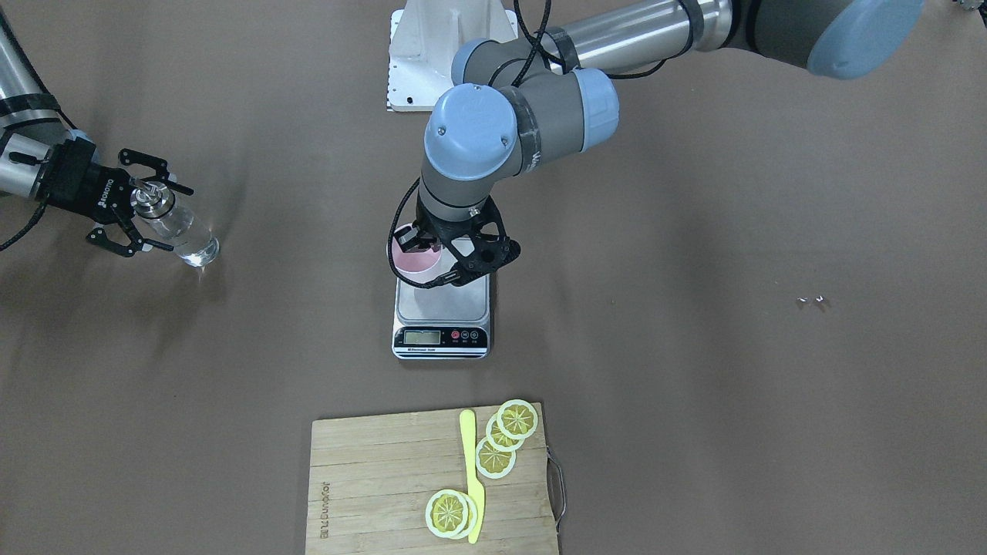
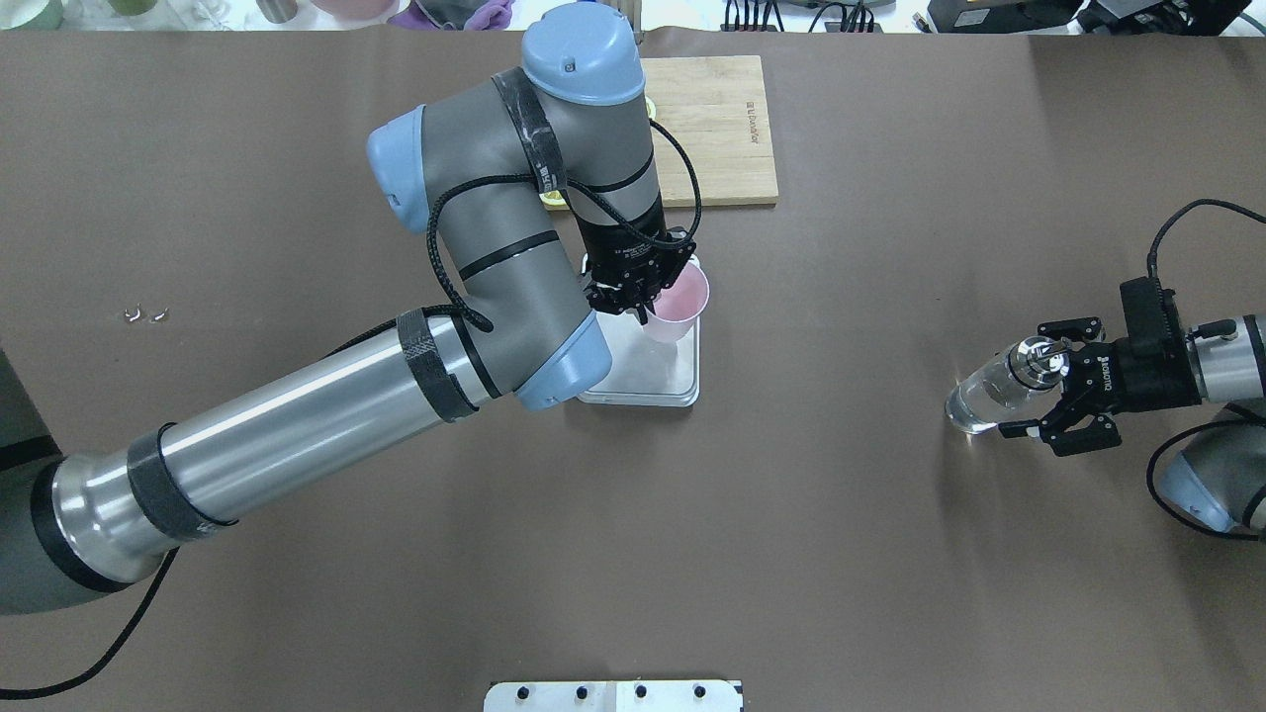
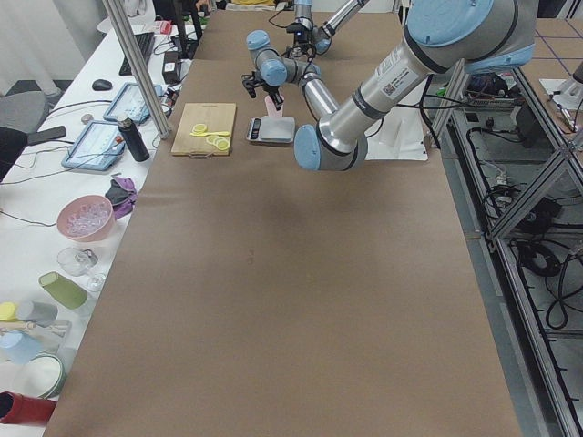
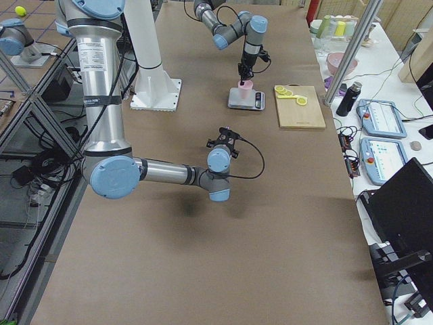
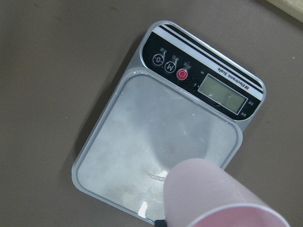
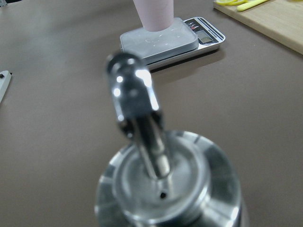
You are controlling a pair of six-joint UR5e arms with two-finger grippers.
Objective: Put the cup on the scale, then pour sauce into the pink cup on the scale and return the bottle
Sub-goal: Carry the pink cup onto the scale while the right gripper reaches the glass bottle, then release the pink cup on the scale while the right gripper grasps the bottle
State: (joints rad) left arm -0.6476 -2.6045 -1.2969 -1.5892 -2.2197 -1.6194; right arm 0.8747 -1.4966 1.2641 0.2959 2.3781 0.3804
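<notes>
Spout-topped bottle (image 6: 165,189) stands between the right gripper's (image 2: 1021,378) spread fingers while the left gripper (image 2: 648,307) pinches the pink cup's (image 2: 684,295) rim above the scale (image 2: 643,381).

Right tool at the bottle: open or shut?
Open. The right tool has its fingers spread wide on either side of the bottle top, with clear gaps in the overhead and front-facing views.

Brown-covered table (image 2: 791,544), seemingly tiled floor (image 3: 556,41)

One cup (image 1: 412,260), one scale (image 1: 443,306), one bottle (image 1: 179,228), one cutting board (image 1: 378,470)
</notes>
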